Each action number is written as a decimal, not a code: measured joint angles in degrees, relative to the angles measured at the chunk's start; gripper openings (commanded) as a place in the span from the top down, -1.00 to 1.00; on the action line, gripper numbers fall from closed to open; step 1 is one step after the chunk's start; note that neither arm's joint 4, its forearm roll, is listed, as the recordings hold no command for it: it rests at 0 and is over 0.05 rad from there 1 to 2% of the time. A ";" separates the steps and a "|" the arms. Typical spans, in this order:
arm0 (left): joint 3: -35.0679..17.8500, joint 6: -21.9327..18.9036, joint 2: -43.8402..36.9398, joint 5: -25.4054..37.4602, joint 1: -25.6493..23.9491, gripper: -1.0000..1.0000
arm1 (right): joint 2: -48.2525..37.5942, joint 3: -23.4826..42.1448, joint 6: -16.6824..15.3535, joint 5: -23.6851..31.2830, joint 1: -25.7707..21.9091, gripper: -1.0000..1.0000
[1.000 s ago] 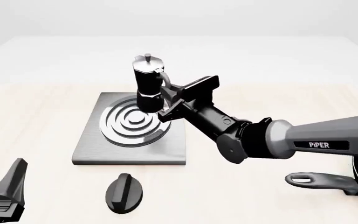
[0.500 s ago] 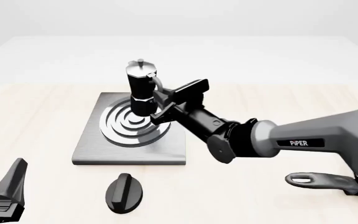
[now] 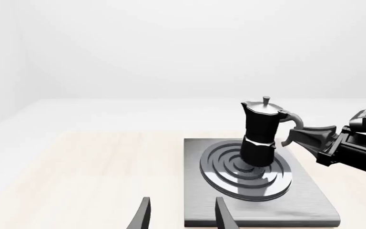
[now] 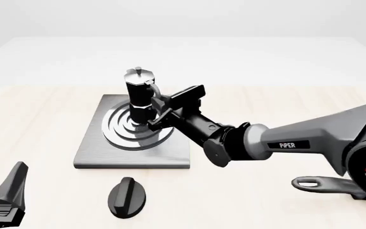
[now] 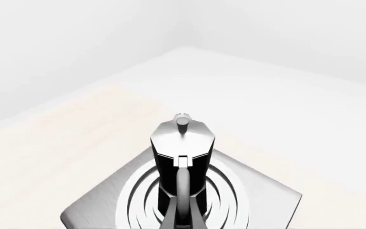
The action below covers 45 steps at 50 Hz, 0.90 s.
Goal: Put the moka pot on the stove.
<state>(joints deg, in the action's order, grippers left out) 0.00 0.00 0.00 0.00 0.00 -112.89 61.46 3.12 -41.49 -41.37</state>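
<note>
**Moka pot held by its handle over the burner**

Upright moka pot [image 4: 139,95] over the middle of the stove [image 4: 94,151], base at or just above the ringed burner; contact not clear from any view. Right gripper [image 4: 158,109] reaching in from the side, jaws closed to a narrow gap on the curved black handle, as the left wrist view shows. Left gripper [image 4: 5,200] low at the near left of the worktop [image 4: 36,114], well apart from the stove, jaws parted and holding nothing.

Probably rigid and fairly dense for its size: faceted hard body, smooth silver lid. Tall over a narrow base, so likely tippy if nudged at the top. Smooth sides likely slippery, hence the handle as the sensible hold, though a side grip there puts the weight off-centre and invites swinging. Best released only with the base flat on the rings.
</note>
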 measured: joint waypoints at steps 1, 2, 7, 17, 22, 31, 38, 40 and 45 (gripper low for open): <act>0.00 0.00 0.00 0.00 0.00 -1.00 | -0.16 0.11 0.04 0.01 -0.02 1.00; 0.00 0.00 0.00 0.00 0.00 -1.00 | -0.31 0.21 0.07 0.02 -0.04 1.00; 0.00 0.00 0.00 0.00 0.00 -1.00 | -1.04 0.73 0.24 0.08 -0.14 1.00; 0.00 0.00 0.00 0.00 0.00 -1.00 | -2.24 1.53 0.49 0.20 -0.24 1.00; 0.00 0.00 0.00 0.00 0.00 -1.00 | -2.70 1.82 0.59 0.24 -0.27 1.00; 0.00 0.00 0.00 0.00 0.00 -1.00 | -3.47 2.35 0.77 0.33 -0.33 1.00; 0.00 0.00 0.00 0.00 0.00 -1.00 | -4.03 2.72 0.86 0.37 -0.33 1.00; 0.00 0.00 0.00 0.00 0.00 -1.00 | -4.21 2.86 0.87 0.43 -0.33 1.00; 0.00 0.00 0.00 0.00 0.00 -1.00 | -4.64 3.40 0.96 0.63 -0.40 -1.00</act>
<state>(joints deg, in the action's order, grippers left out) 0.00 0.00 0.00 0.00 0.00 -117.53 64.86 4.08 -40.86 -41.78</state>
